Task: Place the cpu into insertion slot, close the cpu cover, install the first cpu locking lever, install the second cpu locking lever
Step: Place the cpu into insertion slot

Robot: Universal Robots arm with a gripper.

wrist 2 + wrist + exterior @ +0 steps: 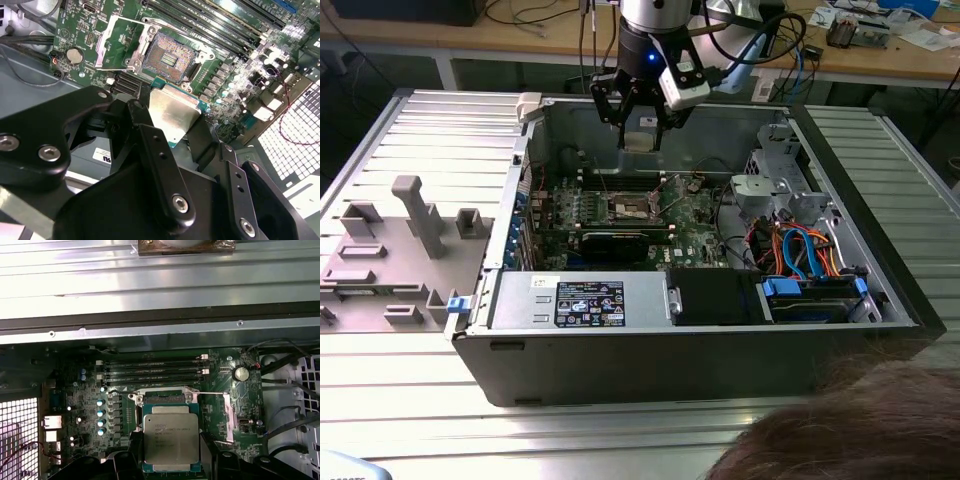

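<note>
The case lies open on top, so the way down to the green board is free. The socket is bare: its cover is swung open to one side, off the dark centre. The gripper, clamped on the chip, hangs near the case's rear wall, with open air between chip and socket. Memory slots run between socket and rear wall. A black card stands on the socket's other side, toward the power supply. On the exterior view's right, a drive cage and tangled cables crowd the room.
</note>
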